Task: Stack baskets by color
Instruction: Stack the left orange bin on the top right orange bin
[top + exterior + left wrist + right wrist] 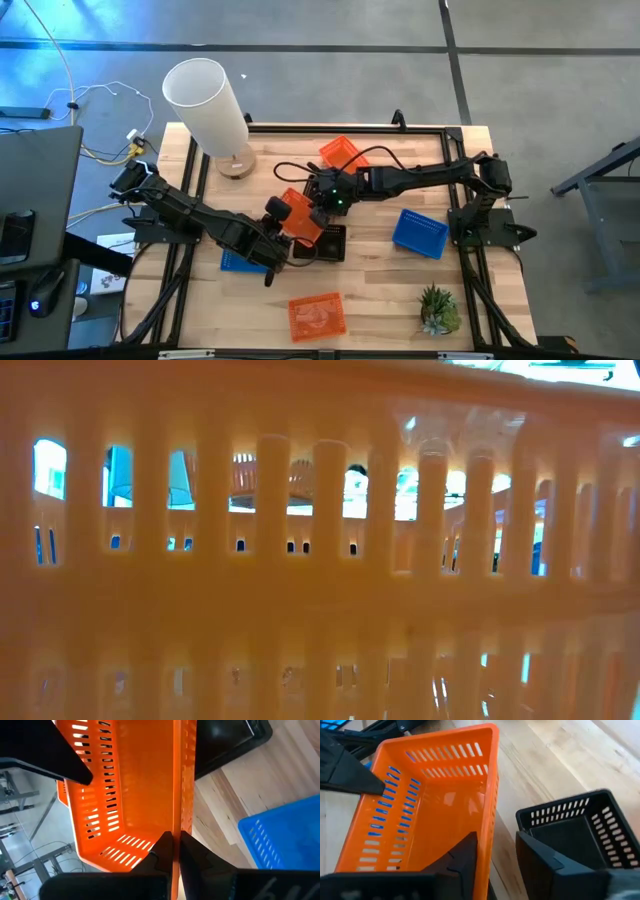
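Observation:
An orange basket (300,215) (135,785) (435,805) hangs tilted over the table's middle, with my left gripper (278,224) (173,851) shut on it. My right gripper (318,200) (495,857) stands open astride the basket's opposite long wall, one finger inside and one outside. A black basket (325,246) (575,830) rests on the table just below. Other orange baskets lie at the far middle (340,152) and the near middle (317,315). One blue basket (420,232) lies to the right, and another (240,262) lies under my left arm. My left gripper pinches one long wall of the orange basket at its rim (176,822) between its two fingers. It comes slanting down from the table's left. The basket is lifted clear of the table and tilted, its open side turned toward the right arm. My right gripper has the opposite wall (487,835) between its open fingers; I cannot tell whether a finger touches it.
A tall white cylinder (210,105) stands at the far left and a small green plant (438,310) at the near right. The near orange basket's wall (320,560) fills the low view. Bare wood lies between the blue basket and the plant.

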Robot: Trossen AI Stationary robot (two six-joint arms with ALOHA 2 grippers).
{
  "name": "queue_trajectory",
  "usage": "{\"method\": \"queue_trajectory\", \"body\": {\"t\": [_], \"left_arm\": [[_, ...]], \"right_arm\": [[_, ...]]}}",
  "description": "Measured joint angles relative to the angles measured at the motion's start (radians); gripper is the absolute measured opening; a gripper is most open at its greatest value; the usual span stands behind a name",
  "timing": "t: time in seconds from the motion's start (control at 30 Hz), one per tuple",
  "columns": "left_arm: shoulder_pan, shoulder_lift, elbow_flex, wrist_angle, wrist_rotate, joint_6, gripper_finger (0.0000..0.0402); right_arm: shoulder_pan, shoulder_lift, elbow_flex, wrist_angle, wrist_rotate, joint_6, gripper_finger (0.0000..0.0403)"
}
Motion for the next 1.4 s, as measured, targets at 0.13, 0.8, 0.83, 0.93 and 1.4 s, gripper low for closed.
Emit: {"method": "queue_trajectory", "body": {"t": [0.13,0.8,0.83,0.93,1.4], "left_arm": [[0.000,0.000,0.000,0.007,-0.044,0.000,0.0000],[0.000,0.000,0.000,0.007,-0.033,-0.034,0.0045],[0.000,0.000,0.000,0.008,-0.028,-0.038,0.0055],[0.000,0.000,0.000,0.006,-0.031,-0.070,0.0086],[-0.001,0.000,0.017,0.002,-0.225,-0.166,0.0131]], "right_arm": [[0.000,0.000,0.000,-0.015,-0.013,0.004,0.0083],[0.000,0.000,0.000,-0.040,-0.014,-0.067,0.0001],[0.000,0.000,0.000,-0.041,-0.014,-0.067,0.0001],[0.000,-0.005,0.000,-0.046,0.002,-0.078,0.0000],[-0.005,-0.069,0.000,-0.206,0.217,-0.081,0.0000]]}}
